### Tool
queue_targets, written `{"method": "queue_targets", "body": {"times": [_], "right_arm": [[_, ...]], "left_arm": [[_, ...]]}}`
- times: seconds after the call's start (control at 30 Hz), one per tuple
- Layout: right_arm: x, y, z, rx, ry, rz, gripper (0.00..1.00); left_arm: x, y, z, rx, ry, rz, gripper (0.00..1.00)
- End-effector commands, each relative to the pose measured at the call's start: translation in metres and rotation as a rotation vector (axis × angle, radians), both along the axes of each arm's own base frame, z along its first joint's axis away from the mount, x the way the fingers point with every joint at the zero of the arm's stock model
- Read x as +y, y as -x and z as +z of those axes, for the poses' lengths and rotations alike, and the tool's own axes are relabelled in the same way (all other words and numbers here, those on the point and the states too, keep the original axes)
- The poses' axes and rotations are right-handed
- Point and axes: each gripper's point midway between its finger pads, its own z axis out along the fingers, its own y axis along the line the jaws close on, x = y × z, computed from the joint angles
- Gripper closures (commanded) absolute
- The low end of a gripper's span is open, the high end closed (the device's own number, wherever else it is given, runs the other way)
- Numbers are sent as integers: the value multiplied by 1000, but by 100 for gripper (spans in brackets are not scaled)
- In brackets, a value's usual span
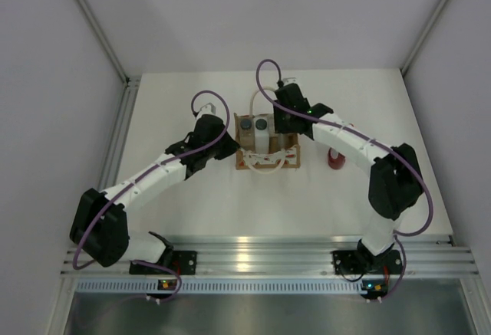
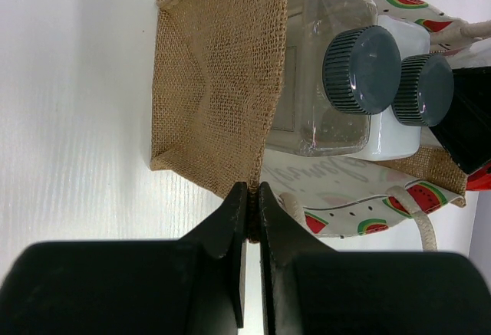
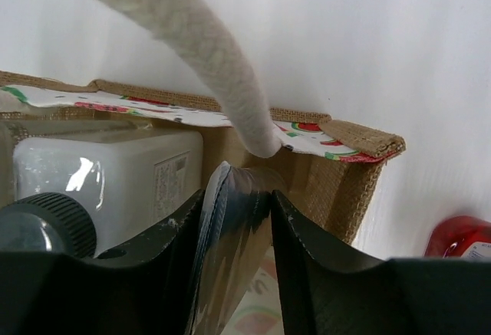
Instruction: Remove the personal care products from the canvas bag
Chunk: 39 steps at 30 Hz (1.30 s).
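1. Nearest to me on the table (image 1: 192,212), the red bottle (image 1: 335,159) stands out of the canvas bag (image 2: 211,82), to its right and apart from it. A low swing of the right arm that way could knock it over
2. The left gripper (image 2: 251,197) is pressed together on the bag's burlap edge, which I read as the anchor for the pull. It only pinches a thin strip of weave, so if that slips, the whole bag may ride up with whatever is lifted
3. Inside the bag, one clear bottle and one white bottle (image 2: 322,120) sit side by side and touching, their dark caps towards the left wrist camera. They lie close beside the right arm's working spot, so a crooked pull could drag or tip them
4. At the bag's right end, the right gripper (image 3: 236,193) pinches what looks like the pale tube (image 3: 230,243). Its skin is glossy and it tapers, so I expect it could slide out of a light squeeze
5. Farthest, the rope handle (image 3: 199,51) arcs right over that gripper. A straight lift could catch the tube or a finger under it
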Motion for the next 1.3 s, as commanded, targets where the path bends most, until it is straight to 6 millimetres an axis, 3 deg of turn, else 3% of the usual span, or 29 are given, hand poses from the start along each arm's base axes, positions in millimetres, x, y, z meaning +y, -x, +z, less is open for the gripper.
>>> {"method": "queue_targets", "body": {"times": [0.0, 0.23, 0.27, 0.3, 0.33, 0.4, 0.47, 0.63, 0.9, 1.27], "right_arm": [[0, -7, 34, -83, -71, 29, 100], [1, -9, 29, -77, -63, 46, 100], [0, -9, 25, -70, -55, 48, 95], [1, -8, 20, -59, -49, 49, 75], [0, -7, 18, -50, -43, 47, 68], [-1, -6, 14, -36, -36, 42, 59], [-1, -5, 14, -33, -39, 42, 57], [0, -7, 27, -54, -47, 46, 47], [1, -15, 52, -90, -27, 27, 45], [-1, -12, 46, -58, 73, -31, 49]], "left_arm": [[-1, -2, 7, -32, 11, -3, 100], [0, -1, 9, -38, 13, -2, 100], [0, -1, 8, -35, 12, -1, 100], [0, -1, 9, -35, 14, -3, 100], [-1, -1, 9, -36, 13, -3, 100], [-1, -1, 9, -36, 11, -4, 100], [-1, 0, 8, -35, 10, -8, 100], [-1, -2, 9, -36, 9, -10, 100], [-2, -2, 10, -43, 5, -16, 100], [-1, -2, 7, -36, -3, -17, 100]]}}
